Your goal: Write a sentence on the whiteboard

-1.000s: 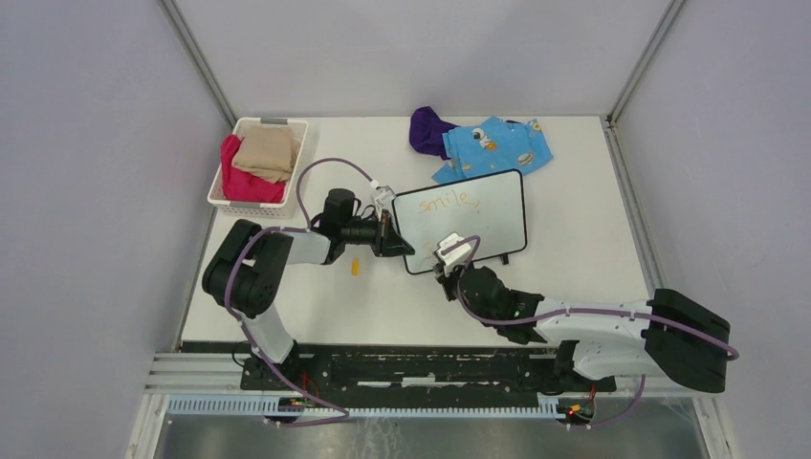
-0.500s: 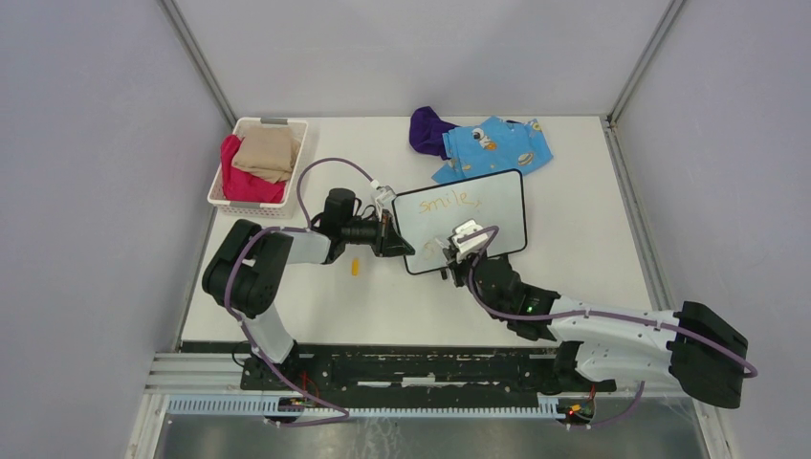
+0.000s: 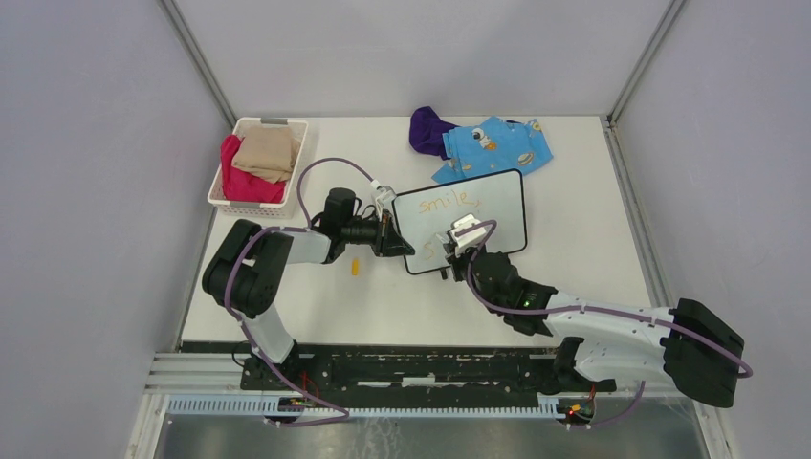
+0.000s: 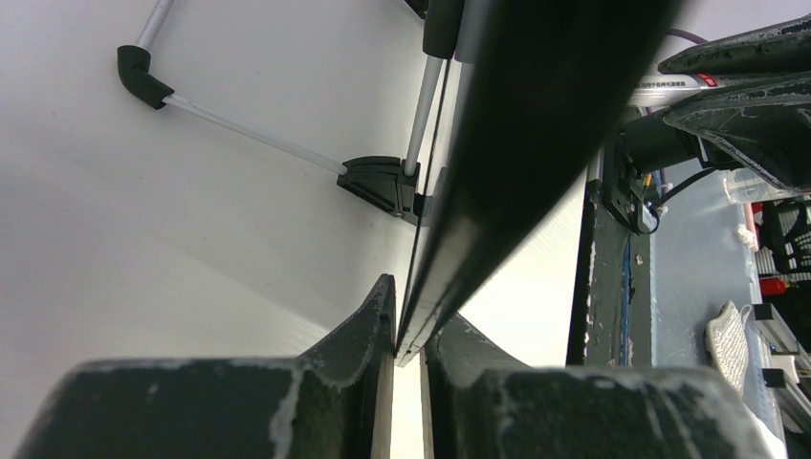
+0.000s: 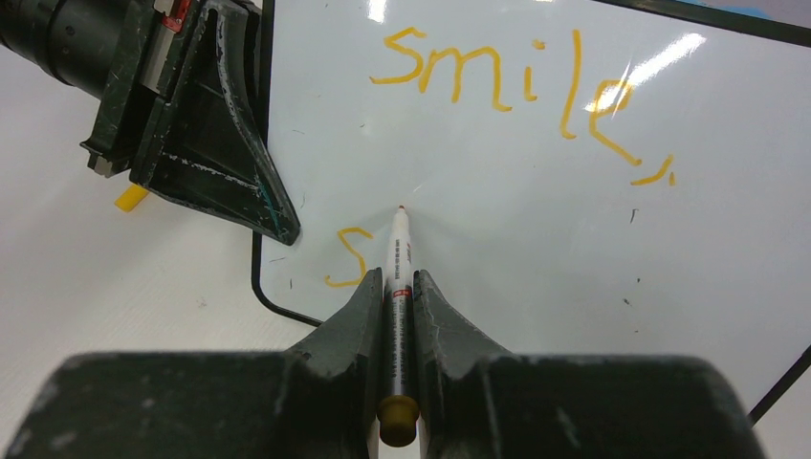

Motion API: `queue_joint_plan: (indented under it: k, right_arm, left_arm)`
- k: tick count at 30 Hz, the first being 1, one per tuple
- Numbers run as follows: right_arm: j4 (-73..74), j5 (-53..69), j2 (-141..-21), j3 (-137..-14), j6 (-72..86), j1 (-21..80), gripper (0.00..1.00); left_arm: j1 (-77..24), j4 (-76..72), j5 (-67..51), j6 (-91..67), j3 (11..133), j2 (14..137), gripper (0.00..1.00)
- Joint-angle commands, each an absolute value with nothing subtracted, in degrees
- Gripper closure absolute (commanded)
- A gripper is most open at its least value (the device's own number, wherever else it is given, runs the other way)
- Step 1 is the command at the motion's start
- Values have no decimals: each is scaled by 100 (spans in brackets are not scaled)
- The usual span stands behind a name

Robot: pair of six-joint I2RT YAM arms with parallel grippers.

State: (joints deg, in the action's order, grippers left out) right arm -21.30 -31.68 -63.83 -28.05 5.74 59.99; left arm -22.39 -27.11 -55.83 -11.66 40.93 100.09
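Shifting right off the fresh letter s [image 5: 349, 258] opening line two of the sentence [image 5: 497, 81], the right fingers [image 5: 368, 296] clamp the marker [image 5: 400, 244] tight while the left fingers [image 4: 378, 311] pinch the whiteboard [image 5: 536, 249] edge, mid table [image 3: 574, 268].

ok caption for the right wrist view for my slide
Right tool holds a marker at the whiteboard, with "smile," written and a second-line "s" started.

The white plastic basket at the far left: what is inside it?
A folded beige cloth lies on a crimson cloth inside the white slotted basket. The beige one covers part of the crimson one; together they hide the basket's floor.
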Motion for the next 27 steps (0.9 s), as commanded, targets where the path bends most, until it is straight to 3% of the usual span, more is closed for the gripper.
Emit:
queue_joint_plan:
  k: [1,27]
  right_arm:
    - [-2249,-3106,-6329,-2764,641,5961,100]
    - [-1838,-3191,-5790,-2061,918,5939,100]
  left_arm:
    - [-2294,-2259,-5044,-852,4123,10121,98]
    - [-2293,-2188,-5035,-826,4153,10169,98]
